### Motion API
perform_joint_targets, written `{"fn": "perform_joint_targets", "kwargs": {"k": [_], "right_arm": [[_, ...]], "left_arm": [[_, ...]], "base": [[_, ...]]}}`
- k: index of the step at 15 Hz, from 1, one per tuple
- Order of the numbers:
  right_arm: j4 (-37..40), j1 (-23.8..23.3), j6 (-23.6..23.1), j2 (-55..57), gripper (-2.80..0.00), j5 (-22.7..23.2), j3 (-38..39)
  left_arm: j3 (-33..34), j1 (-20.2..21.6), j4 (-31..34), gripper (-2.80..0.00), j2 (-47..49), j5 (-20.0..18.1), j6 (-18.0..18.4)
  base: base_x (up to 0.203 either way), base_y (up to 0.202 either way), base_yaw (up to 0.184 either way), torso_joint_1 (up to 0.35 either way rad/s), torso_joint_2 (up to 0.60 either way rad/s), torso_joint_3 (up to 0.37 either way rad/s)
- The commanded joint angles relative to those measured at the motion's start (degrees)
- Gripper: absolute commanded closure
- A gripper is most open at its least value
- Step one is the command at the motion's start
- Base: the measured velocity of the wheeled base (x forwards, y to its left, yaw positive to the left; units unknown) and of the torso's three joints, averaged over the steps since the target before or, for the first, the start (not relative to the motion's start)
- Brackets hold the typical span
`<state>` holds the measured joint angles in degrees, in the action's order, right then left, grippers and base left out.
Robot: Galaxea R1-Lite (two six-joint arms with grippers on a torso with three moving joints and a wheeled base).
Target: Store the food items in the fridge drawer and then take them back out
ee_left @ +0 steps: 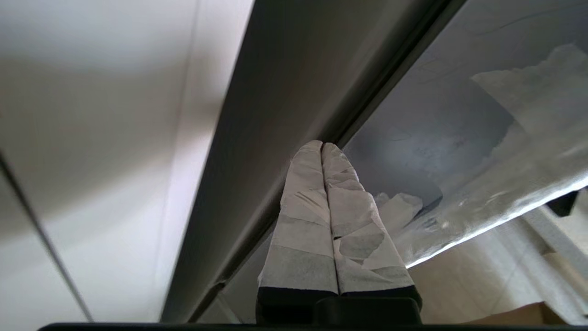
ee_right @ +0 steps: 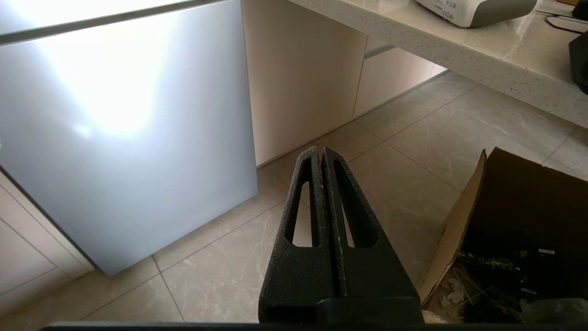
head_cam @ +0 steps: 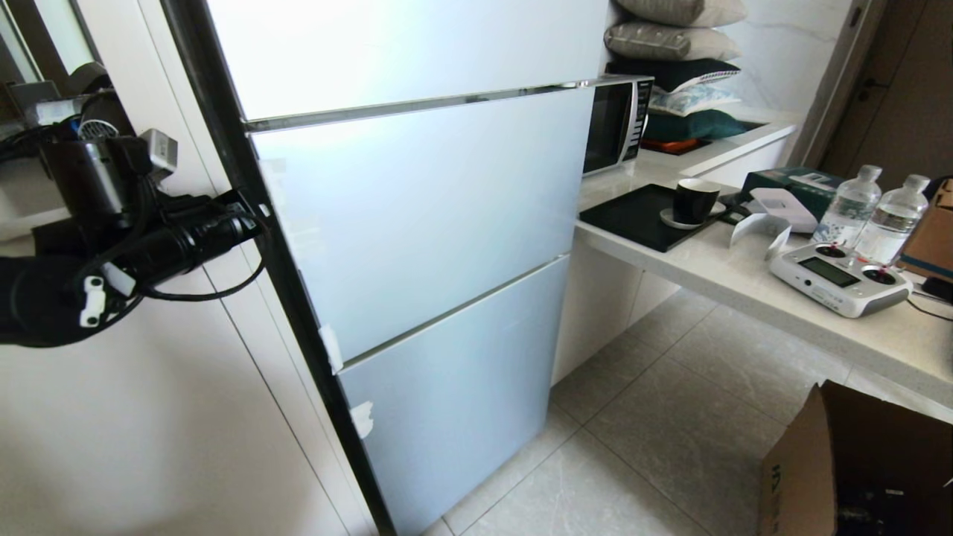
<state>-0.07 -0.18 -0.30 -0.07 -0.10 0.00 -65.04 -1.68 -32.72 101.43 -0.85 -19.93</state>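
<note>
Task barely started: fridge (head_cam: pixel 417 223) fully closed, so the drawer is hidden behind its panels and no fruit is in view anywhere. Left claw (ee_left: pixel 321 146), taped fingers pressed together and empty, sits at the fridge's left door edge. Right claw (ee_right: pixel 320 151) parked low over the floor, also together, empty. Cardboard box (ee_right: pixel 514 239), near right, holds dark clutter.

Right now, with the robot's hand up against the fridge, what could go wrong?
The left gripper is shut, its taped tips at the dark side edge of the closed fridge door; they might slip off the smooth glass instead of prying it open. The white tape scraps could peel. Backing up, the robot might bump the cardboard box on the floor.
</note>
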Motion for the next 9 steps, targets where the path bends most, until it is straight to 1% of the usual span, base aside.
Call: {"fn": "perform_joint_targets", "kwargs": {"k": [1, 5, 9], "right_arm": [[-0.01, 0.01, 0.00, -0.01, 0.00, 0.01, 0.00], [-0.01, 0.01, 0.00, -0.01, 0.00, 0.01, 0.00], [-0.01, 0.01, 0.04, -0.01, 0.00, 0.01, 0.00]], "left_arm": [[-0.35, -0.30, -0.20, 0.00, 0.31, -0.03, -0.91], [-0.08, -1.75, -0.17, 0.00, -0.62, -0.94, -1.34], [1.62, -1.75, -0.24, 0.00, -1.45, -3.37, -1.39]], "base": [[0.000, 0.000, 0.000, 0.000, 0.00, 0.000], [0.000, 0.000, 0.000, 0.000, 0.00, 0.000], [0.000, 0.000, 0.000, 0.000, 0.00, 0.000]]}}
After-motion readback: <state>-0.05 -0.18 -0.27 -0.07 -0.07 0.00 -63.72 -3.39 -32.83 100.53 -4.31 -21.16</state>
